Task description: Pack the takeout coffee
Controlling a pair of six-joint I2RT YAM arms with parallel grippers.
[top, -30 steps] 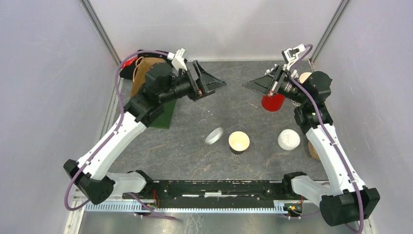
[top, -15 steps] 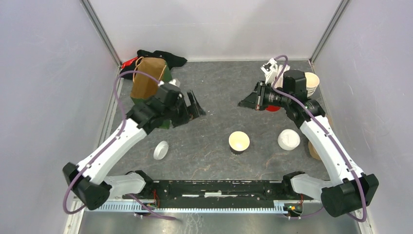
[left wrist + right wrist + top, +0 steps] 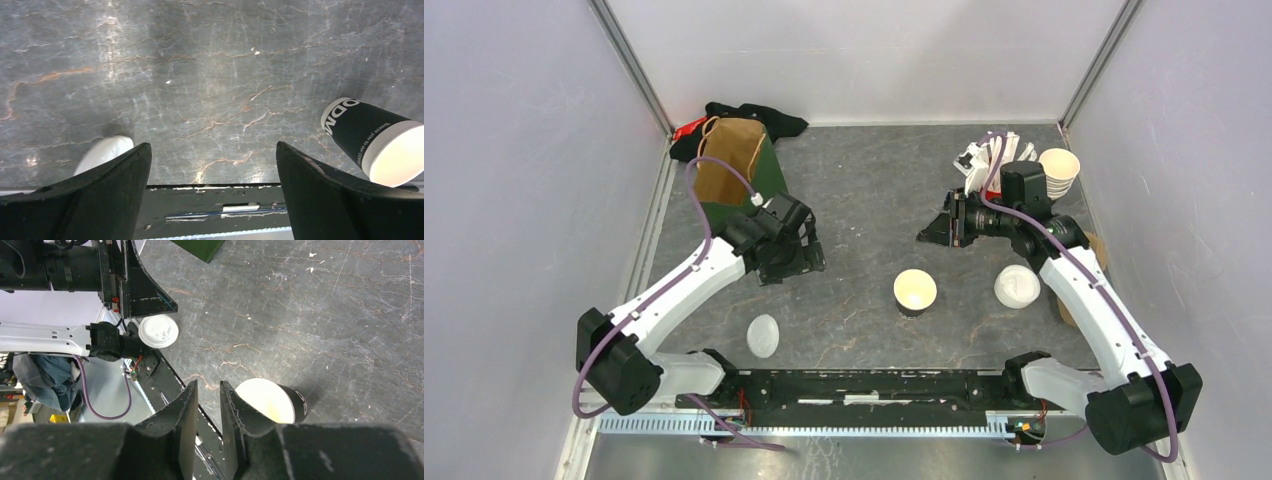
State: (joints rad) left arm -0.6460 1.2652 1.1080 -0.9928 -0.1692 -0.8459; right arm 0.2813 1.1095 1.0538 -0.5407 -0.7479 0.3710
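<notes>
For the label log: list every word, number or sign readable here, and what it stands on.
"ODM": large white letters, possibly part of a longer word, on the open dark paper cup, left wrist view.
Small white print along the same cup: too small to read.
Elsewhere: nothing legible.

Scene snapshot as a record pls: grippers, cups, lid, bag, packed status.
left gripper: open wide, empty
right gripper: nearly closed, narrow gap, empty
lidless cup: dark, upright, front centre
lidded cup: white lid on, right of the lidless cup, apart from it
loose lid: lying front left, apart from both cups
paper bag: standing open, back left
cup stack: cream inside, back right
packed: neither dark cup is in the bag yet
</notes>
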